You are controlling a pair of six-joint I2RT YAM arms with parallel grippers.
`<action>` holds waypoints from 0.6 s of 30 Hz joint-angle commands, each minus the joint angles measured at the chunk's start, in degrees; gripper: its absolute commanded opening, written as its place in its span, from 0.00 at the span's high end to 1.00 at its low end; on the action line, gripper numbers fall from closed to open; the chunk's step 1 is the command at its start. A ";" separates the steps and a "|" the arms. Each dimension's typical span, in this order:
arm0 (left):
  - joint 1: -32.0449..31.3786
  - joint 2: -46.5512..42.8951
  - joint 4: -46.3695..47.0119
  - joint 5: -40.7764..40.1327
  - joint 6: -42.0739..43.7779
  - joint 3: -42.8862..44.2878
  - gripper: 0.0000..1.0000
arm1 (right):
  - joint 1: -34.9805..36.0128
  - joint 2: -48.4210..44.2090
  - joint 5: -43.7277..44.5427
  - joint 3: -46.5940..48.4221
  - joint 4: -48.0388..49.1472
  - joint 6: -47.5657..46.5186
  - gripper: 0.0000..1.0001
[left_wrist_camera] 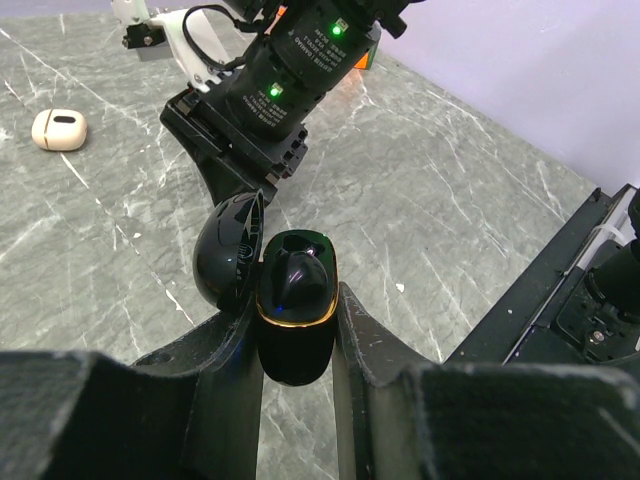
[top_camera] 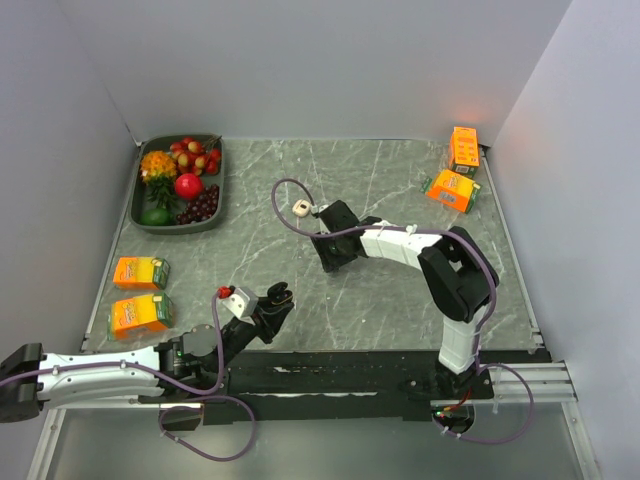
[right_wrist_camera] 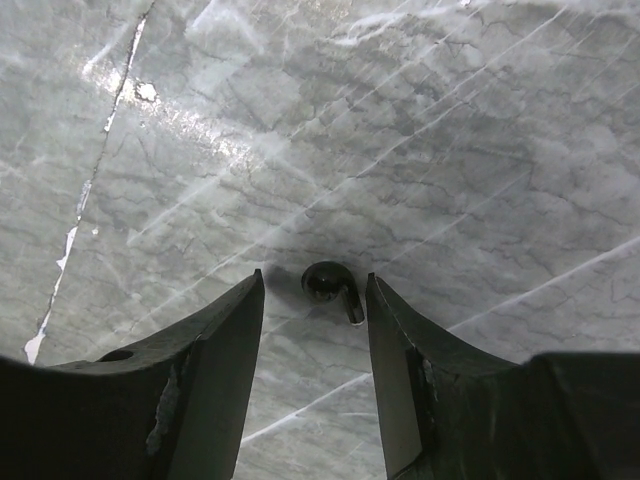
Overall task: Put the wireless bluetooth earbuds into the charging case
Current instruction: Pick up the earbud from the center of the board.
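Note:
A black charging case [left_wrist_camera: 296, 318] with a gold rim stands upright in my left gripper [left_wrist_camera: 297, 300], its lid [left_wrist_camera: 228, 252] hinged open to the left. A dark rounded shape lies in its opening; I cannot tell if it is an earbud. In the top view the left gripper [top_camera: 279, 297] holds it near the table's front edge. My right gripper [right_wrist_camera: 312, 283] is open and points down at the table, with one tiny black earbud [right_wrist_camera: 328, 283] lying between its fingertips, touching neither. In the top view the right gripper [top_camera: 333, 255] hides that earbud.
A white earbud case [top_camera: 299, 208] lies just beyond the right gripper, also in the left wrist view [left_wrist_camera: 58, 129]. A tray of fruit [top_camera: 141, 214] is at the back left. Orange cartons lie at the left [top_camera: 140, 272] and back right [top_camera: 452, 190].

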 commanded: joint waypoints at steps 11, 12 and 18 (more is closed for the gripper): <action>-0.22 0.08 2.05 -0.45 -0.98 0.81 0.99 | -0.38 2.60 -0.15 2.98 0.96 -1.59 0.51; -0.31 0.17 2.32 -0.45 -0.98 0.81 0.99 | -0.46 2.77 -0.15 3.07 0.87 -1.59 0.52; -0.22 0.61 2.41 -0.45 -1.07 0.72 0.99 | -0.38 3.30 -0.24 3.34 0.61 -2.03 0.60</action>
